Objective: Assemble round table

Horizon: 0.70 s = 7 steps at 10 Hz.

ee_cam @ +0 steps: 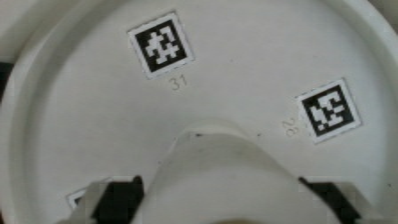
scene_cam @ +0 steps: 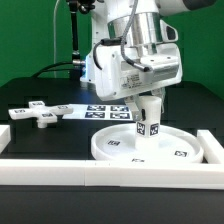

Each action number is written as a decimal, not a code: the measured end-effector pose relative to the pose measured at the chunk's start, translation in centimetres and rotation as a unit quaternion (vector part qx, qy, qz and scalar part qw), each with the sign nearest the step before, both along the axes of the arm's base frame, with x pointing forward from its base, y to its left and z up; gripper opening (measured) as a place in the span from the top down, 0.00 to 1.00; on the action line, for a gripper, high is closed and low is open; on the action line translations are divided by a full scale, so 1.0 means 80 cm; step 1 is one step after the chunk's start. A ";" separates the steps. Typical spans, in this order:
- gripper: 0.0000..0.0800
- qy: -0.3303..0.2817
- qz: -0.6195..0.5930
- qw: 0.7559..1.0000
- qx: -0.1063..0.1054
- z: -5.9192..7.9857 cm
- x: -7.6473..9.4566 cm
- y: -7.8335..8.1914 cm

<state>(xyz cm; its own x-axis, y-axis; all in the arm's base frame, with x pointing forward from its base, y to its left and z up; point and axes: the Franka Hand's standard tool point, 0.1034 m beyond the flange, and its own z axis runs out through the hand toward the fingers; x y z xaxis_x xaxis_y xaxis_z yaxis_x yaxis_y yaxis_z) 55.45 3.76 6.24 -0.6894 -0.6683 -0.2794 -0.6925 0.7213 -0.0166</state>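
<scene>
The large rimmed round disc (scene_cam: 143, 144) lies flat on the black table in front of the arm, and its tagged face fills the wrist view (ee_cam: 214, 90). The short thick cylinder leg (scene_cam: 149, 113) stands upright over the disc's middle. My gripper (scene_cam: 148, 99) is shut on the leg's upper part, and in the wrist view the leg (ee_cam: 222, 175) sits between the two dark fingers (ee_cam: 121, 198). I cannot tell whether the leg's lower end touches the disc. The small cross-shaped foot (scene_cam: 38, 114) lies on the table at the exterior view's left.
The marker board (scene_cam: 105, 111) lies behind the disc. A long white border bar (scene_cam: 100, 168) runs along the front edge, with a short white bar (scene_cam: 213, 148) at the exterior view's right. A green wall stands behind the table.
</scene>
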 end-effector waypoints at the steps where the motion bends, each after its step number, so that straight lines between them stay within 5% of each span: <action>1: 0.49 0.003 -0.028 1.000 0.006 0.000 0.000 -0.001; 2: 0.49 0.005 -0.019 1.000 0.006 0.000 0.000 0.000; 3: 0.30 0.019 0.050 0.999 0.007 0.001 -0.004 0.005; 4: 0.22 0.026 0.076 0.997 0.013 0.006 -0.002 0.006; 7: 0.19 -0.005 0.209 0.978 -0.011 0.011 -0.001 -0.003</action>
<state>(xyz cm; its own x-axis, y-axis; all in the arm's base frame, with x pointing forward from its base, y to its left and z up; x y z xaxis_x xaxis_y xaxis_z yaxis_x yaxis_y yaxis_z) 55.39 3.53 7.11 -0.3527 -0.8965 -0.2679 -0.9261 0.3754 -0.0369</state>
